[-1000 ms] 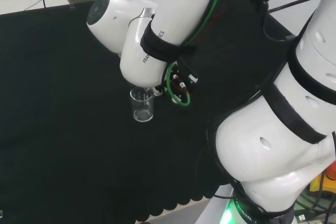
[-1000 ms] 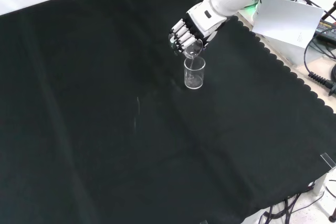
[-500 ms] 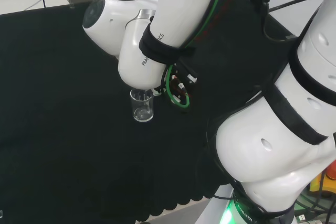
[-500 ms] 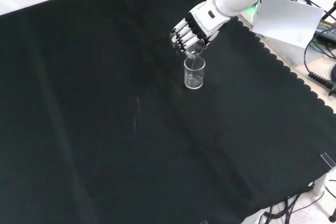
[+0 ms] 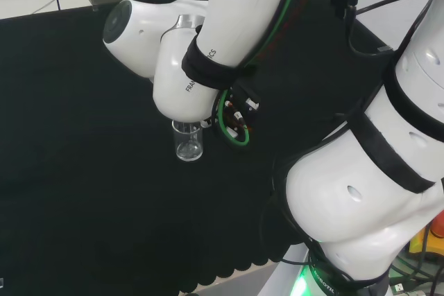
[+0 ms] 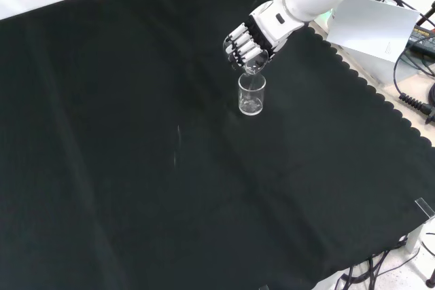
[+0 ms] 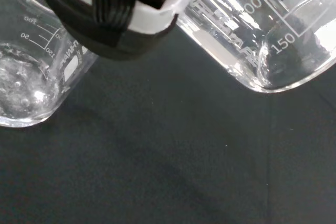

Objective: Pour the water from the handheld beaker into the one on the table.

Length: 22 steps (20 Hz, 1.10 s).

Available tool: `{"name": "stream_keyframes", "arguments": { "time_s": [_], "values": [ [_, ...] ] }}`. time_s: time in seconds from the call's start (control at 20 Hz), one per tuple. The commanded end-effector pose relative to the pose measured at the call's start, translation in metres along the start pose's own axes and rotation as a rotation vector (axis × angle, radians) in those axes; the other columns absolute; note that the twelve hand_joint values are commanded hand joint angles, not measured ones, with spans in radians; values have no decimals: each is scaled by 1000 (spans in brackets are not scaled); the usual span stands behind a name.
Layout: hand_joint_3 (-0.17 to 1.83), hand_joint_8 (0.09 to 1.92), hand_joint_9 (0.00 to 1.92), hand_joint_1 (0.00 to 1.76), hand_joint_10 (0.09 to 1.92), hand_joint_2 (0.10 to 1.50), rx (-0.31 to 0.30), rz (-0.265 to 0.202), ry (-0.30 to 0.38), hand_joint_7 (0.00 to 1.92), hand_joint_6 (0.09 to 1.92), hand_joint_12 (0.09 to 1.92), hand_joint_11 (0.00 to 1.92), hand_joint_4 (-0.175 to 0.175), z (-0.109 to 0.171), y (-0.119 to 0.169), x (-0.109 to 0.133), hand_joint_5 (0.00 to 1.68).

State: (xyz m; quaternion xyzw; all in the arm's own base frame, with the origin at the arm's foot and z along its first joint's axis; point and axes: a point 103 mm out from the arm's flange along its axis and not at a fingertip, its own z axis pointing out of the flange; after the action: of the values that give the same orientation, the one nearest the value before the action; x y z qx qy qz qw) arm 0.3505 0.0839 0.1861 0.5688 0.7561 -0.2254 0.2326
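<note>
2 clear beakers were in play, and the pour looked to be under way or close to its end. The hand point(image 6: 246, 41) had its fingers curled round the handheld beaker point(image 6: 253, 64), tipped steeply with its mouth pointing down over the beaker on the table point(image 6: 251, 94). In the front view, the held beaker's lip sat just above the standing one's rim, the 2 nearly touching. In the wrist view, the standing beaker point(image 7: 31, 85) showed bubbly water low in its base, while the tilted beaker point(image 7: 273, 40) seemed to hold some liquid against its lower wall, though how much I could not tell. By my judgement, what remained was draining the last of the water and righting the held beaker. Around them the black cloth point(image 6: 136, 168) on the table lay bare.
</note>
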Motion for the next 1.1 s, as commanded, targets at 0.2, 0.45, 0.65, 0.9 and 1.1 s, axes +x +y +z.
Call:
{"name": "stream_keyframes", "arguments": {
  "time_s": [0.2, 0.45, 0.65, 0.9, 1.1],
  "values": [
    [-175, 87, 1430, 1315, 779, 1025, 0, -7, -26, 1616, 416, 903, 1254, -116, -2, 1, 1, 1297],
    [-175, 87, 1430, 1314, 778, 1025, 3, -7, -34, 1616, 418, 902, 1254, -116, -1, 2, 1, 1295],
    [-175, 87, 1430, 1315, 778, 1025, -1, -7, -43, 1615, 420, 902, 1254, -116, -3, 2, 2, 1295],
    [-175, 87, 1429, 1314, 777, 1025, -3, 3, -63, 1614, 421, 901, 1254, -116, -4, 3, 2, 1294],
    [-175, 87, 1429, 1315, 777, 1025, -9, 1, -86, 1613, 423, 900, 1254, -116, -4, 2, 2, 1293]
  ]
}}
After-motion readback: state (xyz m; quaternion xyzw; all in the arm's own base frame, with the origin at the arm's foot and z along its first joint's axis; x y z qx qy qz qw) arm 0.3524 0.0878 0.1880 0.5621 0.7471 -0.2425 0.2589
